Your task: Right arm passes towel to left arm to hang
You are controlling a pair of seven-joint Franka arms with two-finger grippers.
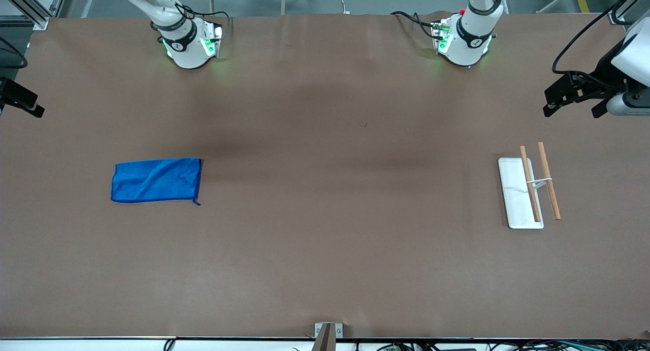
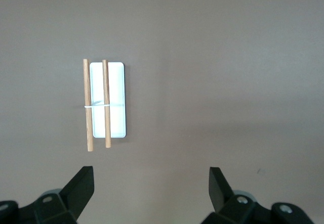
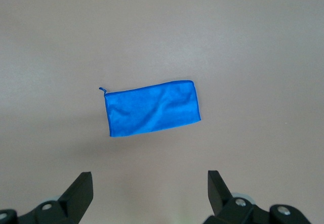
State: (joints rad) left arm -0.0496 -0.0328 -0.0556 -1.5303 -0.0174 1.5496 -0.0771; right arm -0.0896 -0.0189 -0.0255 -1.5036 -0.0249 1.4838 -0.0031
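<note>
Black and spread wide with nothing between its fingers, the right tool [image 3: 147, 191] hangs high over the desk's [image 1: 325, 239] right-arm end. Straight below it the royal-blue rectangular cloth towel [image 3: 152, 107] lies flat, long axis running along the desk, loop corner turned toward the middle. The left tool [image 2: 149, 191], equally spread and empty, waits over the white tray with two wooden rods [image 2: 115, 82], well apart from the towel; the right arm is plainly nearer.

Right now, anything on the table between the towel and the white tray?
Nothing: the front view shows only bare brown table between the towel and the white tray with two wooden rods.
</note>
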